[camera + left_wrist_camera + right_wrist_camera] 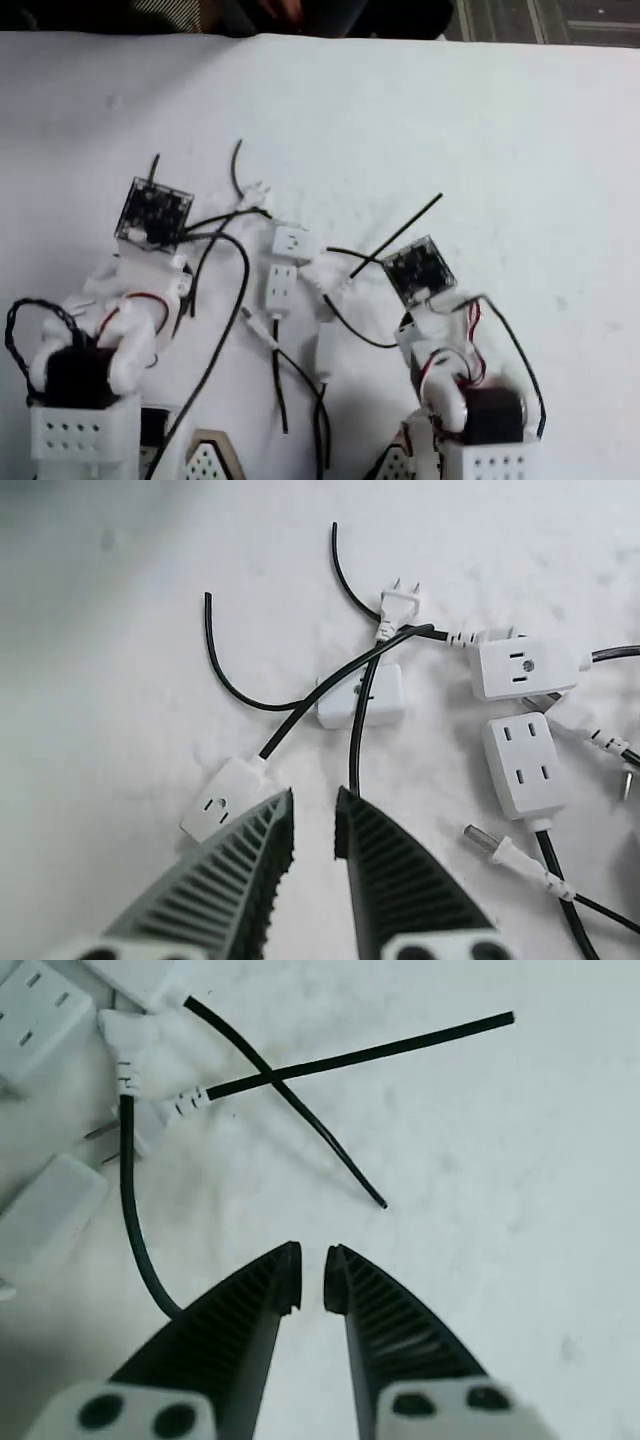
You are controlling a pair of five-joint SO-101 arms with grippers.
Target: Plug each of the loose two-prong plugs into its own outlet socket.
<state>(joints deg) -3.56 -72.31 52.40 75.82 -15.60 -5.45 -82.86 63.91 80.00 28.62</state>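
Two white socket blocks [293,240] [280,285] lie mid-table among black cables, with a third socket block [327,350] nearer the front. A loose two-prong plug [400,605] lies beyond them, prongs pointing away. Another plug [505,850] rests beside the long socket [522,763]. My left gripper [312,815] hovers open and empty over a small socket [222,800] and a black cable. My right gripper [312,1275] is slightly open and empty above bare table, short of two plugs [125,1035] [160,1115] with crossed cables.
The left arm [130,300] and right arm [450,370] stand at the front edge, either side of the tangle. A straight black cable [400,232] runs out to the right. White tabletop [520,150] stretches open at the back and right.
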